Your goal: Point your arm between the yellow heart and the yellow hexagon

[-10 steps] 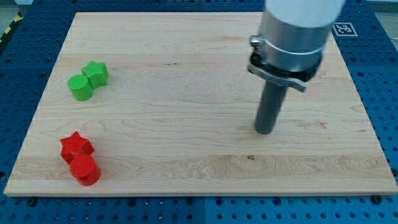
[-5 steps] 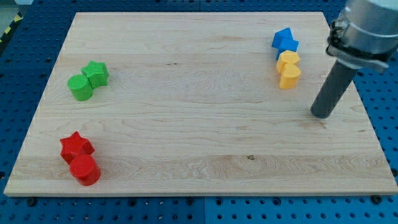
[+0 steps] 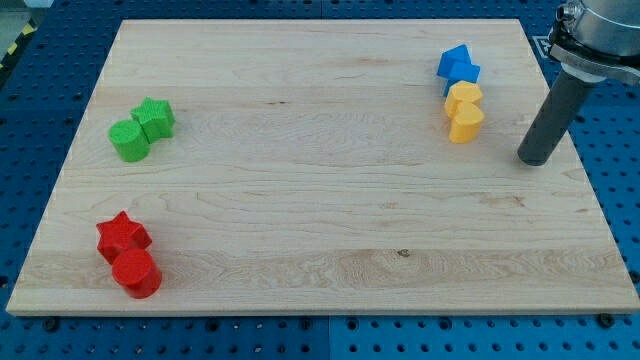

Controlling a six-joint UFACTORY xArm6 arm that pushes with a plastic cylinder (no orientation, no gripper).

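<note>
Camera view shows my tip (image 3: 534, 160), the lower end of a straight dark rod with no fingers to open or close, resting on the pale wooden board (image 3: 300, 200) at the frame's right, near the board's right edge. The task's pair sits up and to the left of it, in the upper right of the frame: the yellow hexagon block (image 3: 463, 97) above, the yellow heart block (image 3: 465, 122) just below, the two touching or nearly so. A blue block (image 3: 457, 65), its shape hard to make out, touches the hexagon's upper side.

I judge the main risk to be the tight seam between the two yellow blocks: coming in from the right, the rod is wider than any gap there, so pressing on would shove one or both blocks leftward, and the hexagon would carry the blue block with it. Aiming slightly low would catch the heart alone and turn it.

The tip has little board to its right before the edge, but open wood between it and the yellow pair. The whole middle of the board is bare. Far off in the frame's left, a green star block (image 3: 155, 117) touches a green round block (image 3: 129, 141), and a red star block (image 3: 122, 234) touches a red round block (image 3: 137, 273), well out of the way
</note>
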